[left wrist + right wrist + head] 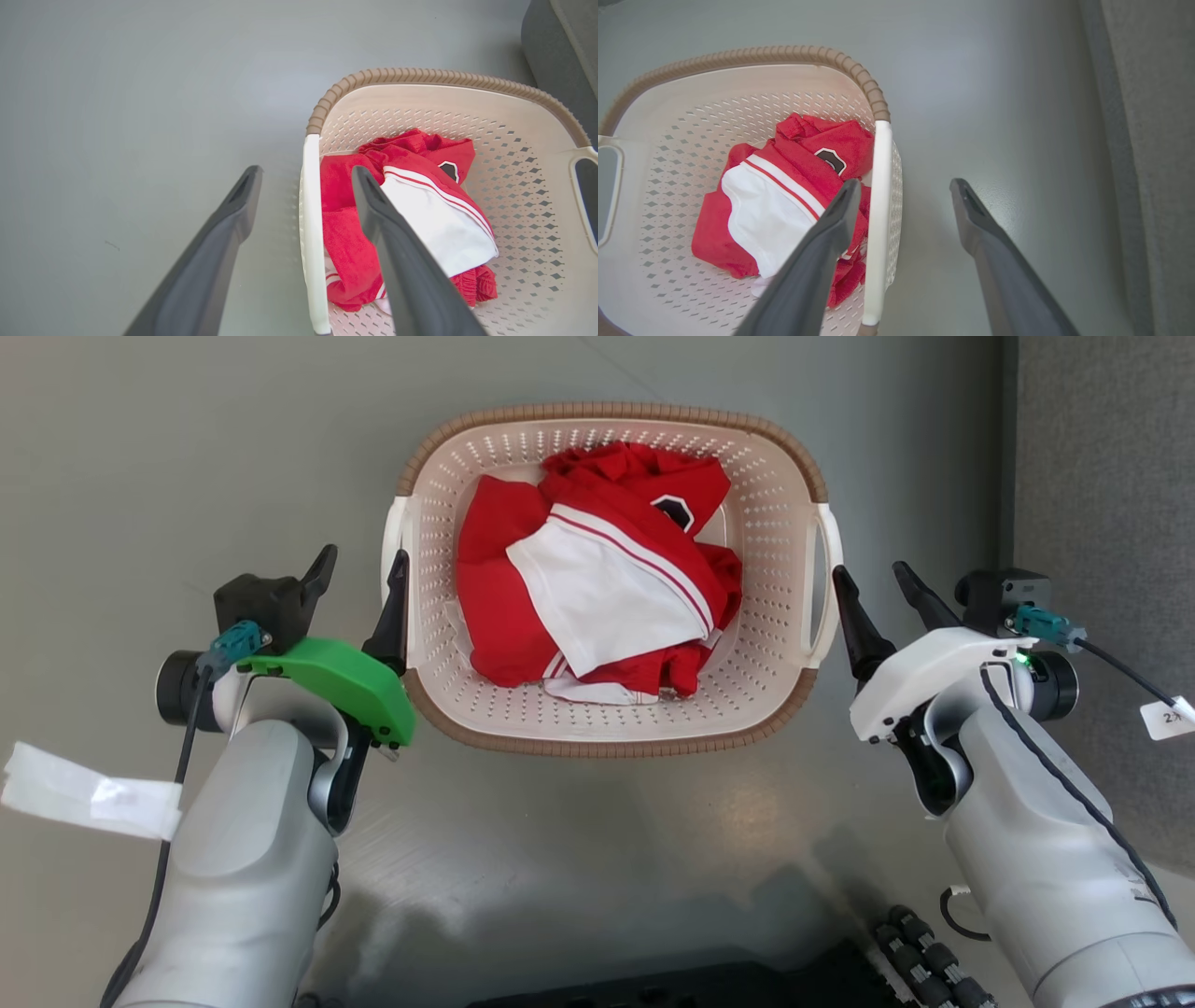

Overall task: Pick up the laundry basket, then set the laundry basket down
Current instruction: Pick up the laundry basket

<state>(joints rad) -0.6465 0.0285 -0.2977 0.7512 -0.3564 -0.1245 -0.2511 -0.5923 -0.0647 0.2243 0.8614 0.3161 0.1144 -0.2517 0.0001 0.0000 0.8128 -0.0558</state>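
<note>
- The left hand (362, 581) and right hand (878, 586) flank the laundry basket (597, 744). Each has its fingers (402, 261) spread apart, astride a white side handle (310, 233) in the wrist views.
- Whether any finger touches a handle is unclear.
- The basket sits on the grey floor (140, 448), holding crumpled red-and-white clothes (597, 597).

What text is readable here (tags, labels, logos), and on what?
"2X": on the white tag hanging from the right arm's cable. The picture's edge cuts it off, so more characters may follow.
Black badge on the red garment in the laundry basket: no characters legible.
White tape flag beside the left arm: no writing visible.
</note>
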